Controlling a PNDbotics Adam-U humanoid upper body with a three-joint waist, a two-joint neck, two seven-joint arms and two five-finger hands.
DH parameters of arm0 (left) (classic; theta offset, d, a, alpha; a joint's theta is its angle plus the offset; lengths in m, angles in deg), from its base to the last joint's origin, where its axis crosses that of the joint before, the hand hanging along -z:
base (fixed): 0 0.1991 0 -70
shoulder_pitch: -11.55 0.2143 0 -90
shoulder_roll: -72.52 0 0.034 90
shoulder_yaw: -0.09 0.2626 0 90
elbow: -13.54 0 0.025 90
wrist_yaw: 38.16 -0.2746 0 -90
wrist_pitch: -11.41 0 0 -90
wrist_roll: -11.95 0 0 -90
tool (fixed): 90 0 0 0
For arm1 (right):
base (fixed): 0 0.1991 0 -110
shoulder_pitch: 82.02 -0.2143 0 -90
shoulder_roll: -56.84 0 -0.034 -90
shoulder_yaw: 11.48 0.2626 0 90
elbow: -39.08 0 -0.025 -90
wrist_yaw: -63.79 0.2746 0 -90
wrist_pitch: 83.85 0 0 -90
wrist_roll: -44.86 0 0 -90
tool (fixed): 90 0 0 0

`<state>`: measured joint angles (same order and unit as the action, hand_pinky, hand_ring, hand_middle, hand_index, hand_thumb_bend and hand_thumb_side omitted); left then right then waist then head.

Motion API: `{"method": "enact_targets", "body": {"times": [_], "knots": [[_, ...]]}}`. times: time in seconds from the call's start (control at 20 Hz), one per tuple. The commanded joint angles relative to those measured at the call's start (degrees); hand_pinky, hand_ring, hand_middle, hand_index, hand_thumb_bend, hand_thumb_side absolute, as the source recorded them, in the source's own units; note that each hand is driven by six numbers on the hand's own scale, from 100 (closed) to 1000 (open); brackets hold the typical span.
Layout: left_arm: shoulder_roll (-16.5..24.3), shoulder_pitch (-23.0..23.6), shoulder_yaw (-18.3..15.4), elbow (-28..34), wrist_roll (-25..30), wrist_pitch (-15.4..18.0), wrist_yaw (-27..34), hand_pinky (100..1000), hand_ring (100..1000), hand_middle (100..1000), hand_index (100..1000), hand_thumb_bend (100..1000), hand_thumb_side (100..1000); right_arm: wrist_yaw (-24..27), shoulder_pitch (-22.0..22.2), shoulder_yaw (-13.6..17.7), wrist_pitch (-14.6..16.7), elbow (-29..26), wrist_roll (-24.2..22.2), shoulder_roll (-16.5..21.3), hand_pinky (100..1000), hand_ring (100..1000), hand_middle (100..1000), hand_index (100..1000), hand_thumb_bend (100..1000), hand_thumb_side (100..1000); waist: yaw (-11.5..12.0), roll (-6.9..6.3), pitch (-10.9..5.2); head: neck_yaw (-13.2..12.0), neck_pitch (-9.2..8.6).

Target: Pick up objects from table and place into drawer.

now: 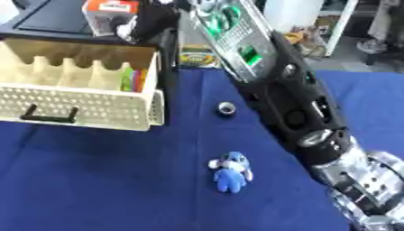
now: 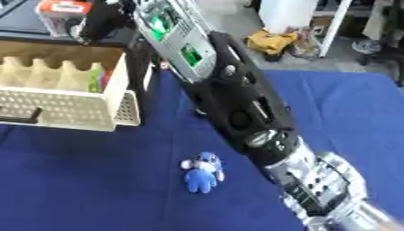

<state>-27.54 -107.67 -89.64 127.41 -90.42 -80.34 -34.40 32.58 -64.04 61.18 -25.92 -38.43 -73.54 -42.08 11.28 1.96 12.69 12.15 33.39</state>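
My right arm reaches from the lower right across the table to the upper left. Its black hand is curled against an orange-topped white box, held above the back edge of the open cream drawer. The drawer has perforated walls and a black handle, and green, orange and pink things lie in its right end. A small blue plush toy lies on the blue cloth in front. A little silver round thing sits beside the arm. My left hand shows in no view.
The drawer sticks out of a black cabinet at the upper left. A yellow-green box stands behind the arm at the table's far edge. Blue cloth covers the table. Shelving and clutter lie on the floor beyond.
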Motion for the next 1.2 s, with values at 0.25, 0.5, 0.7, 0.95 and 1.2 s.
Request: {"method": "enact_targets", "body": {"times": [0.25,0.5,0.7,0.95,1.2], "knots": [[0.2,-0.6,0.2,0.7,0.4,0.0,0.1,493,368,489,793,100,1000,-1.1,-0.6,0.2,0.9,3.5,3.3,-1.0,100,219,332,426,234,101,0.4,-0.1,-1.01,0.1,-0.73],[0.1,-0.5,0.2,0.7,0.4,0.0,0.1,492,368,489,792,100,1000,-1.3,-0.5,-0.3,5.0,4.5,2.2,-0.4,100,252,569,717,445,327,0.4,-0.09,-0.94,-0.1,-0.45],[0.1,-0.4,0.2,0.7,0.4,0.0,0.2,492,368,489,792,100,1000,-2.7,-0.5,0.0,7.9,4.7,1.2,0.0,100,249,624,775,477,444,0.3,-0.17,-0.94,-0.2,-0.27],[0.1,-0.4,0.3,0.7,0.5,-0.1,0.2,492,368,489,791,100,1000,-2.3,-0.8,0.6,8.4,3.8,1.4,0.2,100,247,621,779,491,485,0.1,-0.2,-0.94,-0.3,-0.13],[0.1,-0.3,0.3,0.7,0.5,-0.1,0.1,491,367,489,790,100,1000,-0.9,-0.4,0.5,8.3,1.8,1.6,2.5,100,245,618,774,489,480,0.0,-0.1,-1.04,-0.5,-0.14]]}}
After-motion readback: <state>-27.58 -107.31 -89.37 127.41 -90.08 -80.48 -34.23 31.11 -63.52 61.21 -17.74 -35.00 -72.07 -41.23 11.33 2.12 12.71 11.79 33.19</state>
